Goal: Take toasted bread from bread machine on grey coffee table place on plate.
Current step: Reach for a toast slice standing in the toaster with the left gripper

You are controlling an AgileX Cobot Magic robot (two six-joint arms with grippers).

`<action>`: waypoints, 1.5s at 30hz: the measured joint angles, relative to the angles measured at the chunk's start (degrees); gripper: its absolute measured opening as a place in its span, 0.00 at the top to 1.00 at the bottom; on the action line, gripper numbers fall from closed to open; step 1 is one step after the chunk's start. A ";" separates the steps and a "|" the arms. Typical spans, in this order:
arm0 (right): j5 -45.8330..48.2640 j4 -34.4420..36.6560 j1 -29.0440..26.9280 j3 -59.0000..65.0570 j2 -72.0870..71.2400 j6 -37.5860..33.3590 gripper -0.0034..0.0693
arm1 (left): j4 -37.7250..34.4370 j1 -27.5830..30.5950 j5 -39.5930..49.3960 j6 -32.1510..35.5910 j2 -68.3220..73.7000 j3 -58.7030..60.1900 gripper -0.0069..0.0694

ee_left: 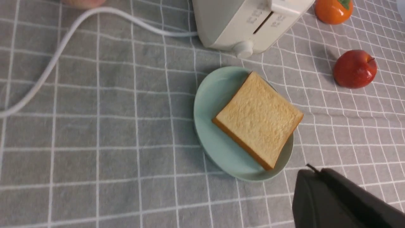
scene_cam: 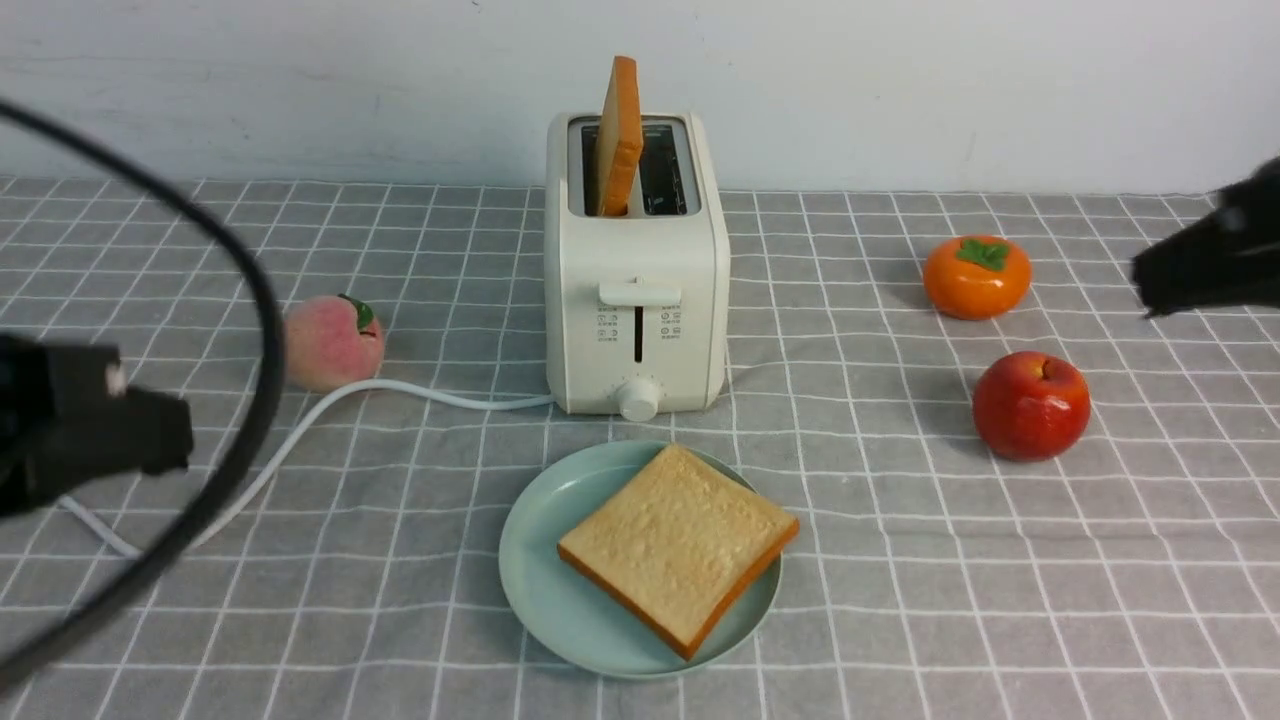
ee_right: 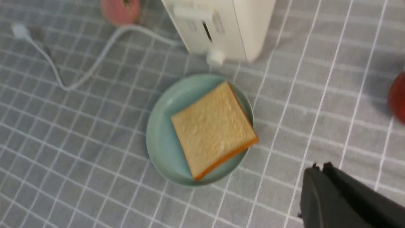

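- There are two slices of toasted bread. The first slice point(scene_cam: 680, 550) lies flat on the plate, and one corner of it reaches over the rim. The second slice point(scene_cam: 620, 140) stands almost upright in the toaster, a little tilted, with its larger part above the top.
- There is one plate point(scene_cam: 545, 600), round and pale green, just in front of the toaster.
- There is one toaster point(scene_cam: 590, 300), cream-white, with two slots: one has bread in it, the other has no bread. It has one lever point(scene_cam: 640, 294) and one knob point(scene_cam: 638, 400) on the front.
- There is one white cord point(scene_cam: 330, 400), which goes from the toaster to the left side.
- There are three fruits. One peach point(scene_cam: 335, 343) is at the left of the toaster, near the cord. One persimmon point(scene_cam: 977, 277) and one red apple point(scene_cam: 1031, 406) are at the right, near each other, the apple closer to the camera.
- There is one table point(scene_cam: 950, 620), with a grey cloth of thin white lines.
- There are two grippers. The left gripper point(ee_left: 318, 172) has its fingers pressed together, holding nothing. The right gripper point(ee_right: 321, 167) is also pressed together, holding nothing. Both are apart from the bread.
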 joint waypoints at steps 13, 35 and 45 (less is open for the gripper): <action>-34.99 -2.81 0.00 39.11 -42.56 1.28 0.96 | 9.56 -14.50 -7.28 -6.85 32.20 -27.13 0.93; -27.53 -9.88 0.00 45.41 -50.55 0.14 0.95 | 22.05 -20.24 -31.67 -10.99 68.28 -53.67 0.16; -26.72 -10.07 0.00 45.41 -50.55 0.14 0.95 | 28.08 -20.06 -33.46 -11.10 68.70 -53.77 0.82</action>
